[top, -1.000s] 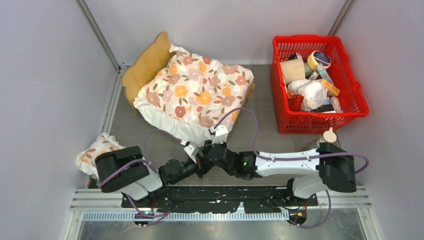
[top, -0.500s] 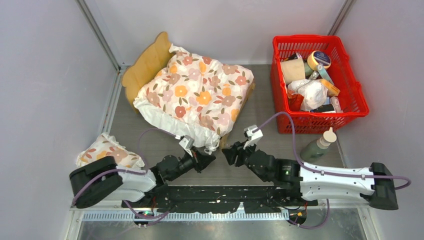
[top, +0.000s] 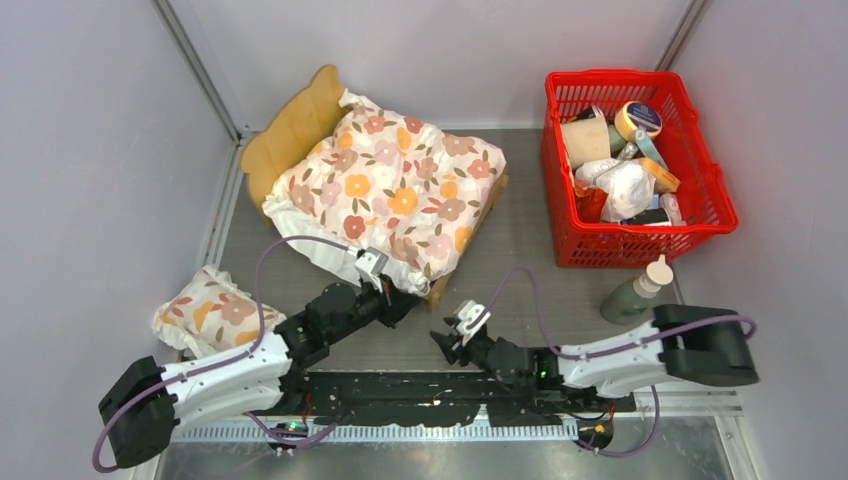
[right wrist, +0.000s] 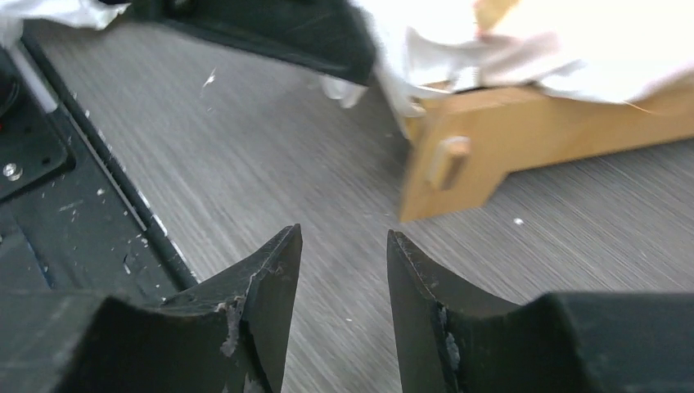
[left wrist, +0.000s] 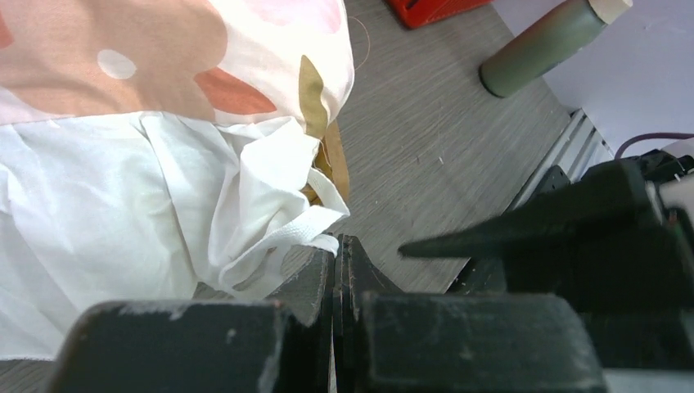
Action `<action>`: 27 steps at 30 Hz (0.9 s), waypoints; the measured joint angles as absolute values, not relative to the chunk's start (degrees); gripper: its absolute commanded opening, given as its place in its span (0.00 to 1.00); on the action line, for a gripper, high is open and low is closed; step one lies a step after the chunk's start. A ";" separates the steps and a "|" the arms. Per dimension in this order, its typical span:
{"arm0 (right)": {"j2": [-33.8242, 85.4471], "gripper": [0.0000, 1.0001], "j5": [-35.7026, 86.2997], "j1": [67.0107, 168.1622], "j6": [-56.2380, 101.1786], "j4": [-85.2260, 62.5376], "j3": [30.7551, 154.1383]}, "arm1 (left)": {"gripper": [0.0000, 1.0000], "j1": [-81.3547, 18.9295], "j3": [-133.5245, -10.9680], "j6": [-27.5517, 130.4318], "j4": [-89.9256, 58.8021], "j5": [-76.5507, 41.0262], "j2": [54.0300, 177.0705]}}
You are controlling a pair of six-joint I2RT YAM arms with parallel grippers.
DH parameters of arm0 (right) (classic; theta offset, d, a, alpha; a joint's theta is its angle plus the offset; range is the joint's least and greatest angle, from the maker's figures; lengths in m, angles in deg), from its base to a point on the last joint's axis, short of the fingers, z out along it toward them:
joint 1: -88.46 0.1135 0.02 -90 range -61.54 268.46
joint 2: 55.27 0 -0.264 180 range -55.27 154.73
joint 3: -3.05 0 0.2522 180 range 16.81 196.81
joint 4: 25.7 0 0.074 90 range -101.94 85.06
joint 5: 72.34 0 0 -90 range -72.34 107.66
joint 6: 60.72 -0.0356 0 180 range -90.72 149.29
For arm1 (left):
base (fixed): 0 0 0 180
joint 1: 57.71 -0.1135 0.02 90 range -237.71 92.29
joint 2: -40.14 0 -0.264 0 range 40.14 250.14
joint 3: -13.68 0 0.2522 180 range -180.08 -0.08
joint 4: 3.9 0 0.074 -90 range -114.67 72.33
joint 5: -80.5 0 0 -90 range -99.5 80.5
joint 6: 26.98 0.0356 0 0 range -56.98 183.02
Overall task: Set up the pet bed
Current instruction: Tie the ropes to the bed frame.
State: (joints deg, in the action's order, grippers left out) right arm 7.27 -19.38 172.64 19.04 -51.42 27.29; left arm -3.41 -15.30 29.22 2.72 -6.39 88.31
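The pet bed [top: 290,130] is a light-wood frame standing at the back left, with a floral-print cushion [top: 395,190] lying over it. My left gripper [top: 403,302] is at the cushion's near corner. In the left wrist view its jaws [left wrist: 336,243] are shut, pinching the end of a white fabric tie [left wrist: 286,237] of the cushion [left wrist: 123,65]. The bed's wooden corner [left wrist: 334,164] shows behind it. My right gripper [top: 440,343] hovers low over the table near its front edge, open with nothing between its fingers [right wrist: 344,233]. It faces the bed's foot [right wrist: 458,155].
A red basket [top: 620,245] full of items stands at the back right. An upright green bottle [top: 635,290] is near its front. A small floral pillow [top: 210,305] lies at the left, beside my left arm. Walls close in both sides.
My right gripper let go at the cushion's edge, opened, and drew back toward the front edge. My left gripper moved forward to the bed's corner. The cushion lies on the bed about as before.
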 measured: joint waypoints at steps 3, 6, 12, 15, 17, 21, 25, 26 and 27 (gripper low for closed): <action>18.38 0.48 -21.00 175.68 23.92 -61.50 29.48 | 0.00 -5.94 -18.05 29.22 -0.91 -9.93 90.03; 29.96 0.48 -23.62 177.84 27.42 -75.36 31.34 | 0.00 -9.14 -21.51 29.26 -4.21 -14.10 92.96; 45.68 0.54 -31.49 180.95 33.71 -91.07 38.55 | 0.00 -12.46 -27.19 30.68 -10.31 -20.13 96.24; 47.25 0.60 -34.57 181.19 35.55 -93.96 41.83 | 0.00 -13.09 -28.66 31.16 -12.91 -21.64 96.68; 47.25 0.62 -36.58 180.93 36.18 -95.62 43.27 | 0.00 -13.62 -29.33 31.56 -14.33 -22.54 96.83; 47.67 0.61 -40.56 180.01 36.46 -97.26 45.13 | 0.00 -14.66 -29.90 31.95 -15.64 -24.02 97.22; 49.09 0.61 -44.58 179.31 36.46 -97.56 46.26 | 0.00 -15.19 -29.99 31.95 -15.82 -25.34 97.68; 49.65 0.61 -45.63 179.20 36.53 -97.61 46.57 | 0.00 -15.25 -30.05 31.95 -15.84 -25.62 97.81; 50.22 0.61 -46.66 179.13 36.60 -97.61 46.94 | 0.00 -15.32 -30.14 31.95 -15.86 -25.88 97.99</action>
